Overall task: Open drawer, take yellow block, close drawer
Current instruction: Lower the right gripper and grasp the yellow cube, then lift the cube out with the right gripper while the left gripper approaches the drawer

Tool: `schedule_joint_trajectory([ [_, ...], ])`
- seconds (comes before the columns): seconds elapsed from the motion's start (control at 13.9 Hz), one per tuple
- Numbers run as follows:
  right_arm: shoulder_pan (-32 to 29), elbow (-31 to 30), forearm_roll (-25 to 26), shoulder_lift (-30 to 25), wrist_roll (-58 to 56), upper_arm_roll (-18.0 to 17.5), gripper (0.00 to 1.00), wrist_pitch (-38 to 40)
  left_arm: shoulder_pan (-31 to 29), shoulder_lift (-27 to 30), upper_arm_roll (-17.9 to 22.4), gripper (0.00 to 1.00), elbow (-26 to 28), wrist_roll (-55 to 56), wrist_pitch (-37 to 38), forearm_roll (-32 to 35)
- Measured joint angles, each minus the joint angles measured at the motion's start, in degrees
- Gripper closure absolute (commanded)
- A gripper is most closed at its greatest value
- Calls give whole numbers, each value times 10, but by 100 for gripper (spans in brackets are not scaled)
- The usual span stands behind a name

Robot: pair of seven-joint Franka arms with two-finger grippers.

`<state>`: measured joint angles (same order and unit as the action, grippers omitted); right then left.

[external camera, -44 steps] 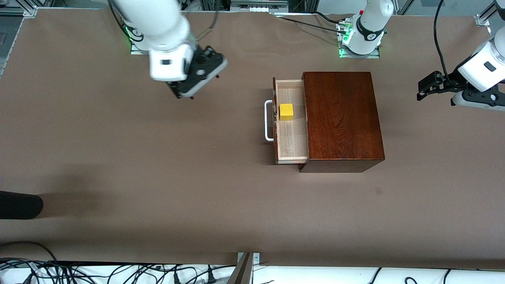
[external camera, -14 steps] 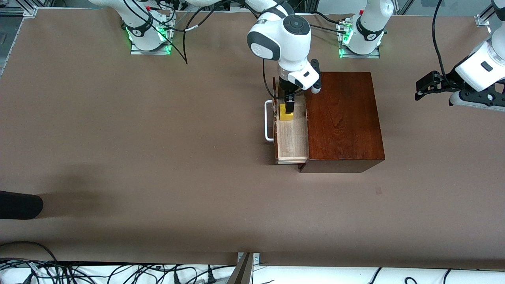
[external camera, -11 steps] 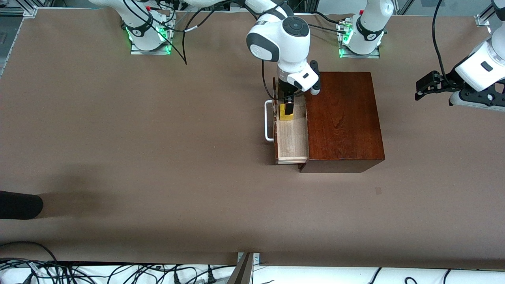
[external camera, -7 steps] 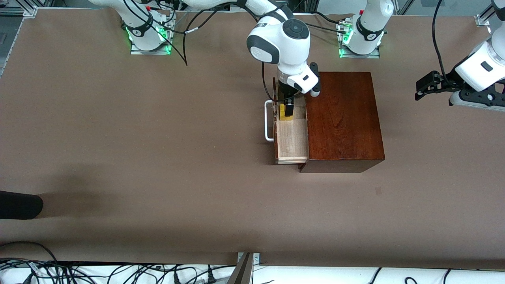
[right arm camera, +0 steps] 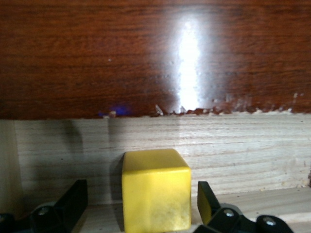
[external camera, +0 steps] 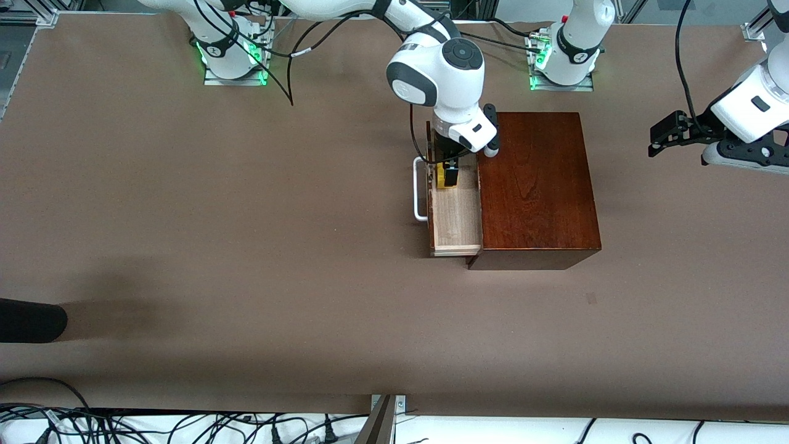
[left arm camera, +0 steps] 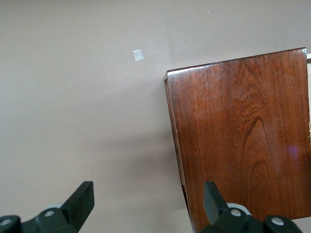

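The drawer [external camera: 457,219] of the dark reddish-brown box [external camera: 536,185] stands pulled out, its white handle [external camera: 420,196] facing the right arm's end of the table. The yellow block [external camera: 441,179] sits in the drawer, in the part farther from the front camera. My right gripper [external camera: 449,174] is down in the drawer, open, with a finger on each side of the block [right arm camera: 155,194] and a gap on both sides. The right wrist view shows the pale drawer floor [right arm camera: 243,145] and the box top. My left gripper [external camera: 661,140] is open and empty, waiting in the air past the box [left arm camera: 243,136].
A dark rounded object [external camera: 28,320] lies at the table edge at the right arm's end, nearer the front camera. A small pale mark [external camera: 592,298] is on the brown table. Cables [external camera: 185,425] run along the near edge.
My right arm came from over the bare table to the drawer and lowered its open gripper around the yellow block. The left arm has not moved.
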<state>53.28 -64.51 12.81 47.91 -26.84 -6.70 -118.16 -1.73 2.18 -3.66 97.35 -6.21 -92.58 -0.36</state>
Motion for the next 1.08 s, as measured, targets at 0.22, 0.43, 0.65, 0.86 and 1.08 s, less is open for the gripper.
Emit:
schedule_joint_trajectory([
  [0.22,0,1,0,7,-1,1,68,-8,0,0,0,0,0,0,0,0],
  [0.43,0,1,0,9,-4,4,100,-16,0,0,0,0,0,0,0,0],
  [0.65,1,7,0,9,-5,5,100,-13,0,0,0,0,0,0,0,0],
  [0.86,3,40,0,6,-4,4,100,34,0,0,0,0,0,0,0,0],
  [1.08,3,88,0,-16,-2,4,100,96,0,0,0,0,0,0,0,0],
])
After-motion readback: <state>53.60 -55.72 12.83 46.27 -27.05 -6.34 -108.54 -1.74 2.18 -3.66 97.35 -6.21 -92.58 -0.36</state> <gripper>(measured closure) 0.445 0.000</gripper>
